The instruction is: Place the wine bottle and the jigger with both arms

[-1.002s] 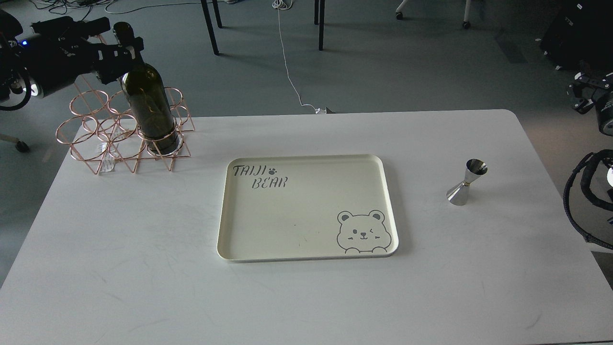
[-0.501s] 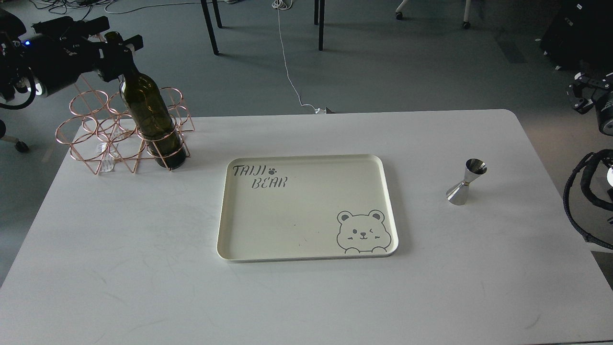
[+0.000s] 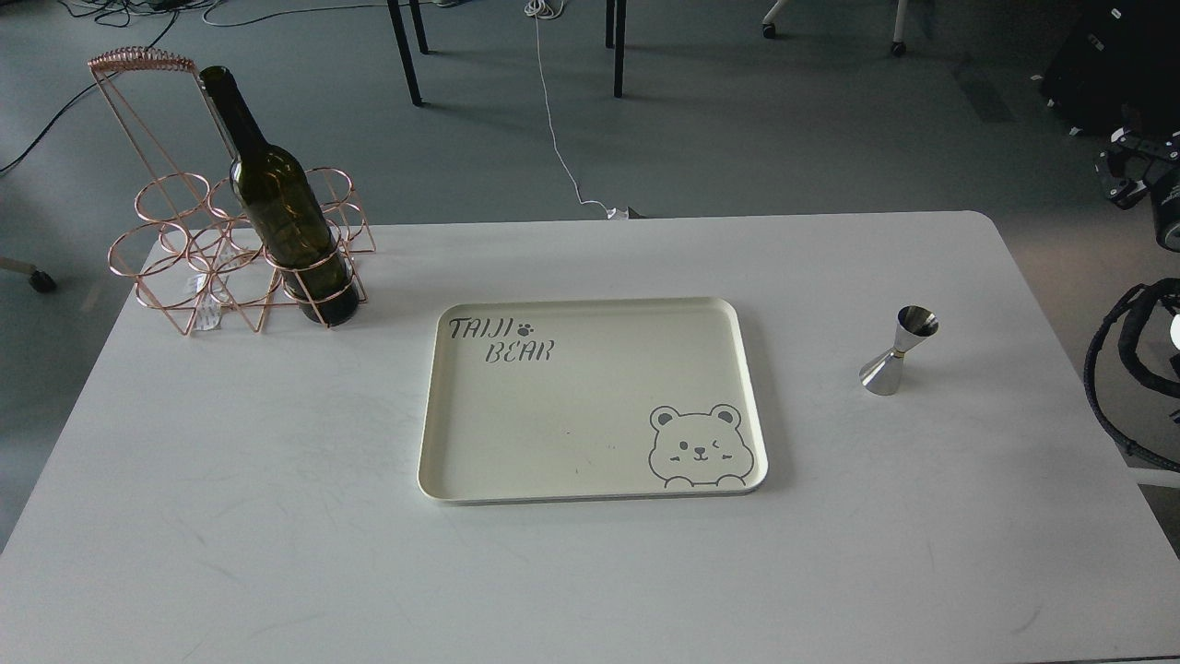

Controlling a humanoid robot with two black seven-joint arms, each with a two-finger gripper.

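upper left, dark green bottle stands unlabelled in a copper rack; right gripper fingers can't be told apart.

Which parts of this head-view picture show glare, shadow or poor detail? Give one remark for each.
Head view: the jigger shines bright on its metal; the cream tray casts a soft shadow along its right edge; the wine bottle reads almost black; the right gripper is dark and too small to read.
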